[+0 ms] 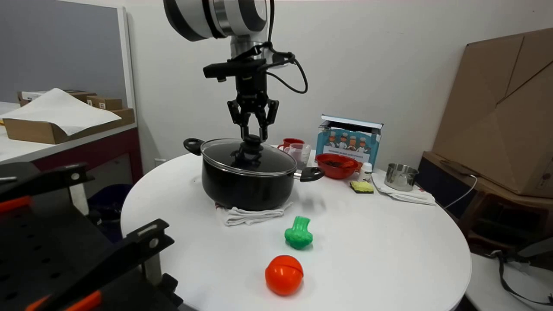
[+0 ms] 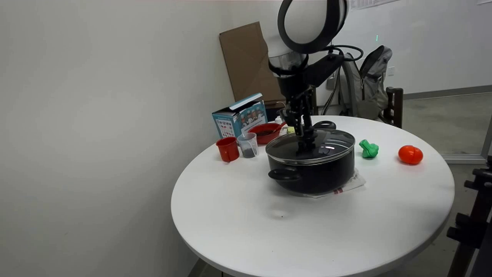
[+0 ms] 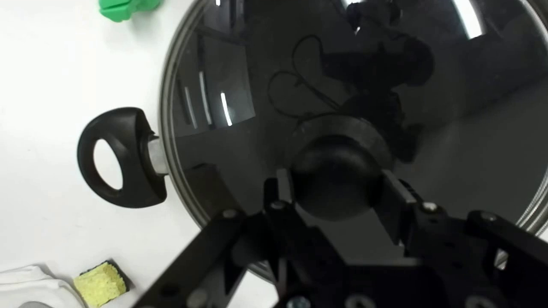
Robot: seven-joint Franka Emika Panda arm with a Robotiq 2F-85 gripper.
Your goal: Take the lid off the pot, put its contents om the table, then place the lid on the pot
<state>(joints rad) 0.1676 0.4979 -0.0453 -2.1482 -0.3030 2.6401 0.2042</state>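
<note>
Just below the middle of the wrist view, your gripper (image 3: pixel 338 186) is part-way spread, its fingers (image 3: pixel 284 188) holding the lid (image 3: pixel 342 102) by its black knob (image 3: pixel 336 171).

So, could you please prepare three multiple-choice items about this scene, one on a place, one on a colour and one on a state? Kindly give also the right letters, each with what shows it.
1. What lies directly under the pot?
A) the yellow sponge
B) a white cloth
C) the red bowl

2. What colour is the small item between the pot and the tomato-like ball?
A) green
B) blue
C) purple

3. How is the lid placed?
A) leaning against the blue box
B) upside down on the table
C) on the pot, knob up

Right letters:
1: B, since its edges stick out from beneath the pot in both exterior views.
2: A, since all three views show it green.
3: C, since its glass covers the pot, with the jaws on either side of its black knob.
</note>
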